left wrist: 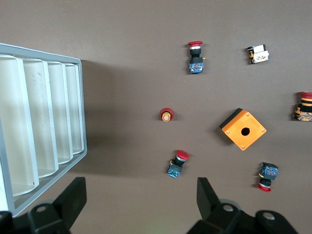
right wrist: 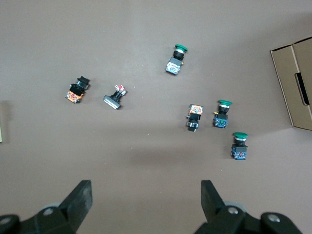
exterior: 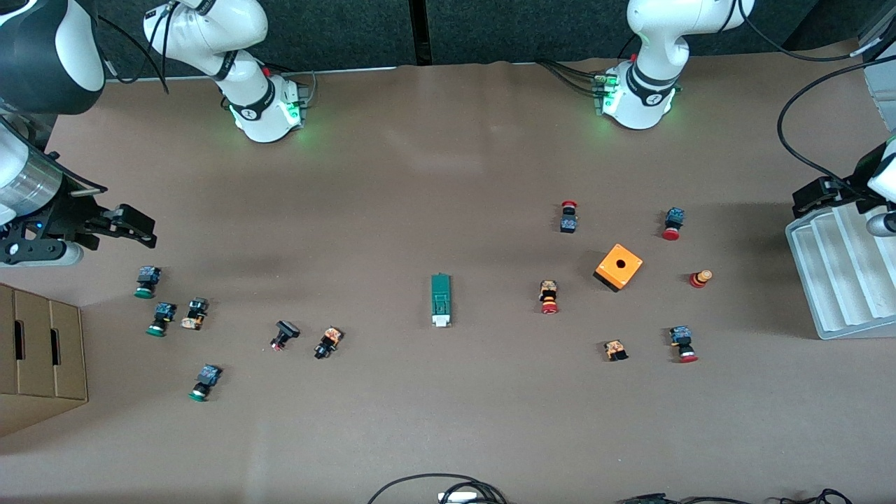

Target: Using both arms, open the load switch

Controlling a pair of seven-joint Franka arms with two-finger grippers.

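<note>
The load switch [exterior: 441,299] is a slim dark-green block with a white end. It lies flat in the middle of the table, white end toward the front camera, with nothing touching it. My right gripper [exterior: 143,231] hangs open over bare table at the right arm's end, above the green-capped buttons; its wrist view shows the gripper [right wrist: 145,197] with wide-apart fingers and nothing between them. My left gripper [exterior: 805,199] hovers open at the left arm's end, by the white tray's edge; in its wrist view the gripper [left wrist: 140,195] is also empty. Both grippers are well away from the switch.
An orange cube box [exterior: 619,267] with a hole sits among several red-capped push buttons [exterior: 549,297] toward the left arm's end. Green-capped buttons [exterior: 159,319] and small parts [exterior: 328,342] lie toward the right arm's end. A cardboard box [exterior: 42,350] and a white slotted tray [exterior: 840,273] flank the table.
</note>
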